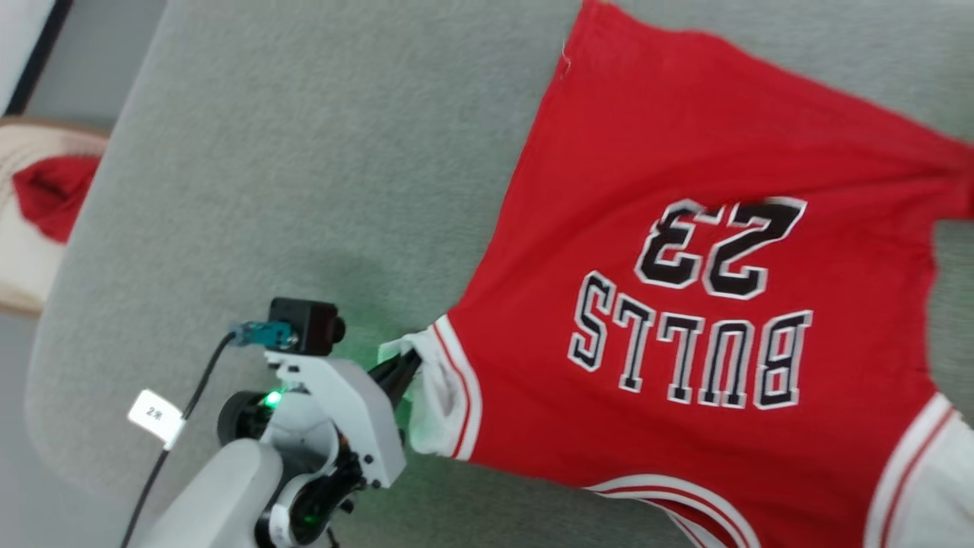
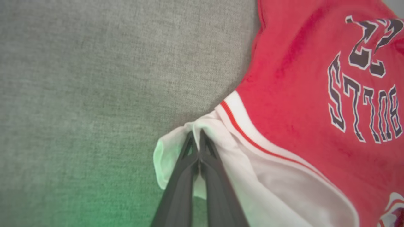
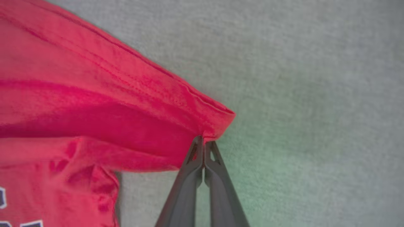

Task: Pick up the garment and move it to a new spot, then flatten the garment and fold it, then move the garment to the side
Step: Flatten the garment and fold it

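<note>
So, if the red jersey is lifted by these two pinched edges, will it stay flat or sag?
Probably it sags: the garment bunches into soft folds near the right fingers at its hem corner. It looks thin and light, so lifting should be easy. The white sleeve may slip from the left fingers, since only little cloth is pinched.

One garment [image 1: 685, 152] on one grey cushion [image 1: 304, 152], right half. One small red cloth [image 1: 53, 194] past its left edge. Two grippers: left gripper [image 1: 407, 365], right gripper [image 3: 203, 142]. One white cable tag [image 1: 154, 415].
</note>
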Tool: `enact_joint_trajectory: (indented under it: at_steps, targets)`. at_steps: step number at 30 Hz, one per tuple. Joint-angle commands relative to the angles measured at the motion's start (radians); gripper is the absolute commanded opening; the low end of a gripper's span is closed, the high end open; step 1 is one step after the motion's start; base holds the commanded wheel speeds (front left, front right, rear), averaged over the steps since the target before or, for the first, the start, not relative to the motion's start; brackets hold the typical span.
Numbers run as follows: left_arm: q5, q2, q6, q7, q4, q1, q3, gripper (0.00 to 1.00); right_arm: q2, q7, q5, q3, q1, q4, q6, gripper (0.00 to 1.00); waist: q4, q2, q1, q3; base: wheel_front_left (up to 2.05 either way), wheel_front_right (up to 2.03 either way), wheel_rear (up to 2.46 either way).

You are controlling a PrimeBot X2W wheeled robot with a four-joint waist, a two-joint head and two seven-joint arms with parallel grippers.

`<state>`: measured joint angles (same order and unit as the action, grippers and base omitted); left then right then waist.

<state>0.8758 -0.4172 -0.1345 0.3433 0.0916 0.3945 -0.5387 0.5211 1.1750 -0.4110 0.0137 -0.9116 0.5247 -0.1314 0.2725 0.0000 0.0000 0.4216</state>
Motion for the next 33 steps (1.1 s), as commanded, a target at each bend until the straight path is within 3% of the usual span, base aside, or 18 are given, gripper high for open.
enact_joint_trajectory:
  at_steps: [1, 7, 14, 25, 33]
  targets:
    - [0.003, -0.011, -0.012, 0.010, 0.002, -0.025, 0.001, 0.00, 0.015, -0.004, -0.032, -0.005, 0.056, -0.035, 0.001, 0.00, -0.067, 0.0000, 0.0000, -0.059, 0.00, 0.00, 0.00]
    - [0.012, -0.046, -0.033, 0.018, -0.036, -0.060, 0.017, 0.00, 0.034, -0.017, -0.155, 0.023, 0.276, -0.223, 0.001, 0.00, -0.133, 0.0000, 0.0000, -0.101, 0.00, 0.00, 0.00]
    - [0.021, -0.081, -0.062, 0.033, -0.082, -0.098, 0.034, 0.00, 0.003, -0.019, -0.211, 0.117, 0.521, -0.408, 0.001, 0.00, -0.197, 0.0000, 0.0000, -0.141, 0.00, 0.00, 0.00]
    - [0.031, -0.109, -0.094, 0.049, -0.146, -0.142, 0.042, 0.00, -0.142, 0.001, -0.215, 0.294, 0.853, -0.617, 0.001, 0.00, -0.248, 0.0000, 0.0000, -0.157, 0.00, 0.00, 0.00]
    - [0.030, -0.110, -0.102, 0.052, -0.163, -0.154, 0.039, 0.00, -0.225, -0.026, -0.190, 0.327, 0.950, -0.652, 0.001, 0.00, -0.255, 0.0000, 0.0000, -0.158, 0.00, 0.00, 0.00]
